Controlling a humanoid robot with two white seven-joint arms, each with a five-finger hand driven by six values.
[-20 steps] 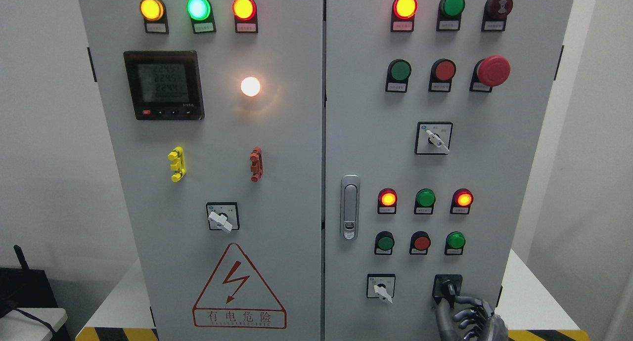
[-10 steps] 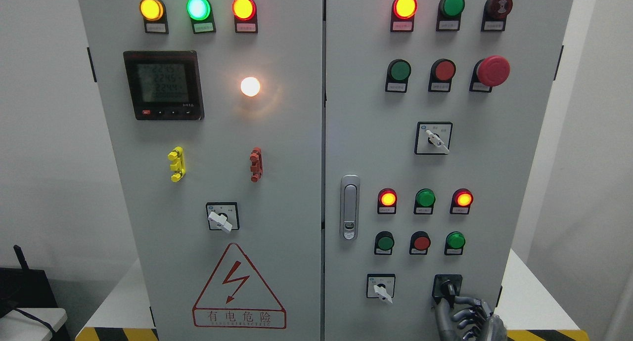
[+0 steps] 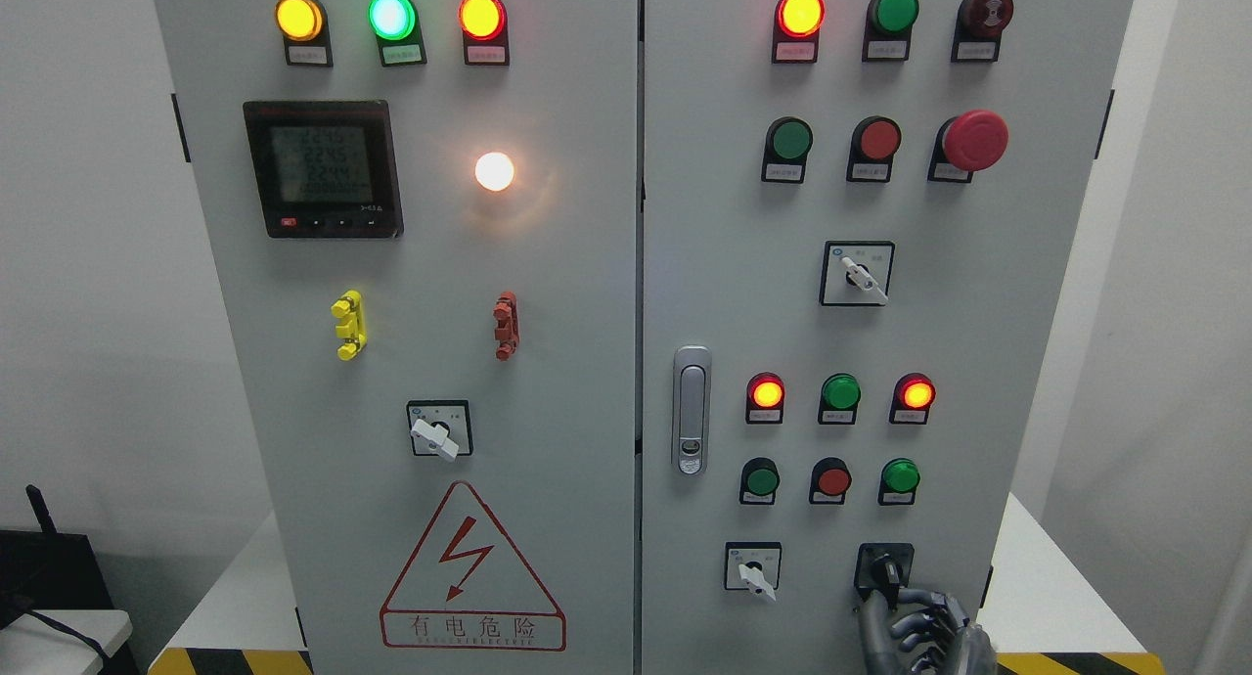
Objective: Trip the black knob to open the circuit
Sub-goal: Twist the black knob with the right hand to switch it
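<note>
From my head camera I see the grey metal electrical cabinet (image 3: 548,293) with two doors filling the view, standing on a white tabletop (image 3: 1047,587) edged with yellow-and-black hazard tape. The small black rotary knob (image 3: 885,569) on its square black plate sits at the lower right corner of the right door, just right of a white-handled selector switch (image 3: 753,569). My right robot hand (image 3: 919,628), dark metallic grey with jointed fingers, comes in at the bottom edge right of the middle; its upper fingers reach up to the knob and touch its lower side, and the rest curl just beneath it, so I read it as grasping the knob. The knob's handle leans slightly left of upright. Above it sits a row of three round push buttons, green, red, green (image 3: 831,480), and over those a row of indicator lamps (image 3: 839,392) with the outer two glowing red-orange. A silver door latch (image 3: 692,411) is at the right door's left edge. On the left door I see a black digital meter (image 3: 323,169), a lit white lamp (image 3: 494,171) and a red triangular high-voltage warning sign (image 3: 472,572).
</note>
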